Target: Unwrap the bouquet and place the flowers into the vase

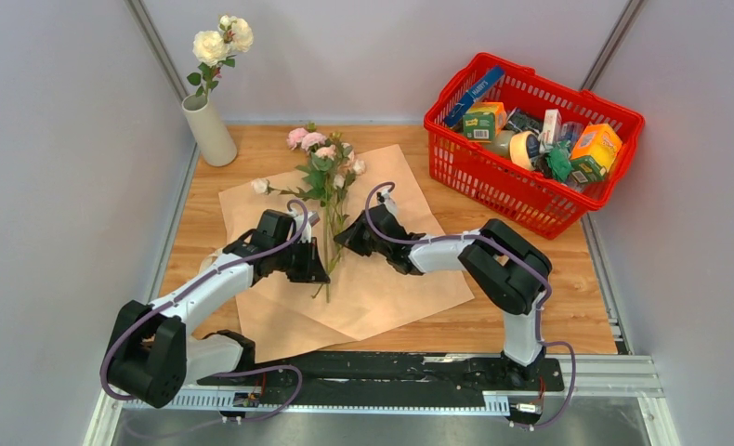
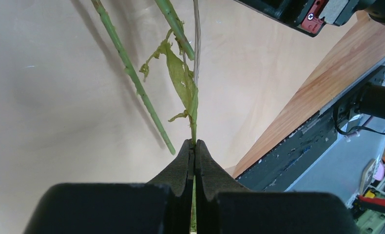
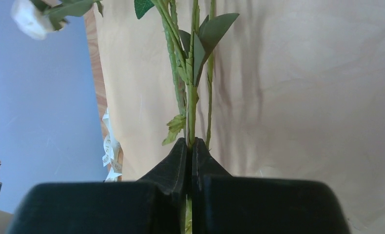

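Setting: A wooden table point(image 1: 549, 311) boxed in by pale grey walls, with two robot arms mounted along its near edge.
Paper: A peach-tan sheet point(image 1: 391, 279) lies opened flat across the middle of the table, creased, one corner pointing toward the near left.
Flowers: The flowers point(image 1: 326, 172), pink and cream roses on thin green stems, lie on the sheet. Their heads point to the far side and their stems run toward the arms.
Left gripper: The left gripper point(image 1: 315, 269) comes in from the near left at the stem ends. In its wrist view the jaws are pressed together on a thin green stem carrying a ragged leaf. A second stem lies loose on the paper just to the left of the fingers point(image 2: 183, 163).
Right gripper: The right gripper point(image 1: 347, 238) reaches in from the right, a little farther up the bunch and close to the other gripper. Its wrist view shows the jaws clamped on a stem, with two or three more stems and dark leaves rising right beside it.
Vase: The off-white vase point(image 1: 210, 130) stands at the far left corner, off the paper and well apart from both grippers. It leans slightly and holds cream roses point(image 1: 222, 42).
Ribbon: A cream ribbon point(image 3: 110, 148) lies at the left edge of the sheet.
Basket: A red basket point(image 1: 493, 190) filled with boxed and packaged goods sits at the far right.
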Available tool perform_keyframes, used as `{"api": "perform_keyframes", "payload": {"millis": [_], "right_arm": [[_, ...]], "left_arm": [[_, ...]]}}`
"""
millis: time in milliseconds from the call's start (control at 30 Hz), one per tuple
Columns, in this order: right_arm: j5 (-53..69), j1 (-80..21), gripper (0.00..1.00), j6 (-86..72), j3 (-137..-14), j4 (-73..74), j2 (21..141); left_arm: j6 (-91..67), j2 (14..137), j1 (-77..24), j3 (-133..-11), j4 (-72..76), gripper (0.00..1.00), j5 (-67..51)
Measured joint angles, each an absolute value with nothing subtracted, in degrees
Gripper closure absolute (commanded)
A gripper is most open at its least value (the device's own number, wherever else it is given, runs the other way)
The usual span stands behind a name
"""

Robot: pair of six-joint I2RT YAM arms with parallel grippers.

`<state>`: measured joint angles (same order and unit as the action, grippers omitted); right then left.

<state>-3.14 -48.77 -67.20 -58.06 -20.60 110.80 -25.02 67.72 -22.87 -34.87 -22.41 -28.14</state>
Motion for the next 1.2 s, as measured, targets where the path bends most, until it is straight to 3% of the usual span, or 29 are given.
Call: {"api": "perform_keyframes", "payload": {"millis": [33, 100, 133, 167, 200, 267, 433, 633, 967, 1200], "right_arm": [[-3.14, -48.77, 1.0, -67.22, -57.82, -21.1, 110.78], [-3.11, -48.66, 1.0, -67.24, -56.95, -22.24, 110.72], [-3.11, -48.6, 1.0, -67.24, -56.47, -22.63, 110.59], [-3.11, -48.56, 1.0, -67.22, -56.01, -23.05, 110.45], [-3.16, -48.53, 1.0, -67.11, -55.64, -23.16, 110.28], [-3.31, -48.38, 1.0, -66.67, -55.05, -23.27, 110.02], [-3.6, -48.16, 1.0, -65.17, -53.23, -23.46, 107.7], [-3.55, -48.27, 1.0, -63.75, -50.52, -26.04, 103.88], [-3.6, -48.51, 1.0, -62.89, -47.51, -28.08, 103.39], [-3.6, -48.69, 1.0, -62.87, -46.22, -28.58, 103.39]], "left_arm": [[-25.02, 67.72, -22.87, -34.87, -22.37, 1.0, -28.12], [-25.02, 67.72, -22.87, -34.87, -22.35, 0.86, -28.1], [-24.99, 67.72, -22.87, -34.87, -22.31, 0.73, -28.1], [-24.93, 67.72, -22.87, -34.87, -22.31, 0.69, -28.08], [-24.86, 67.72, -22.9, -34.87, -22.28, 0.53, -28.05], [-24.71, 67.72, -22.92, -34.87, -22.35, 0.47, -27.94], [-25.08, 67.68, -22.92, -35.94, -23.9, 0.46, -25.34], [-26.89, 67.81, -22.9, -41.56, -22.98, 0.58, -20.49], [-32.18, 79.29, -22.92, -44.18, -5.02, 0.68, -20.25], [-34.83, 87.22, -22.9, -42.52, 7.68, 0.69, -20.21]]}}
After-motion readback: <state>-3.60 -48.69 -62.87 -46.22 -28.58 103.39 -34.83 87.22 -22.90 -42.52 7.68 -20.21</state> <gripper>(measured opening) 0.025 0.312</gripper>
